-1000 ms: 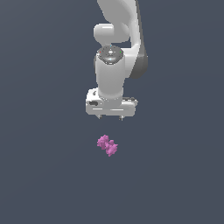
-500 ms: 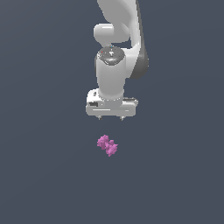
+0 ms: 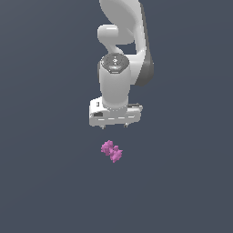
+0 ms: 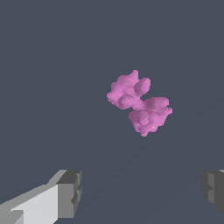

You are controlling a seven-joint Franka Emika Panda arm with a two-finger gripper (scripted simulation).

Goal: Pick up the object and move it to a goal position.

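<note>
Lying diagonal, object (image 3: 112, 151) long axis down toward exterior view's right | jaws spread, empty

The object (image 3: 112, 151) has a rough, lumpy surface of small knobs and spiky edges, matt magenta-pink with only faint lighter patches on its raised bumps; in the wrist view its texture (image 4: 139, 103) reads as crumpled and faceted, with no clear material. The arm (image 3: 119, 73) looks like smooth moulded plastic, white with a soft sheen, joined by a darker grey section. The gripper (image 3: 114, 126) carries the same smooth white shell, while its fingers (image 4: 70, 194) end in matt grey blocky pads with slightly ribbed faces. The ground (image 3: 45, 182) is a flat, even, matt slate-grey without grain or gloss.
</note>
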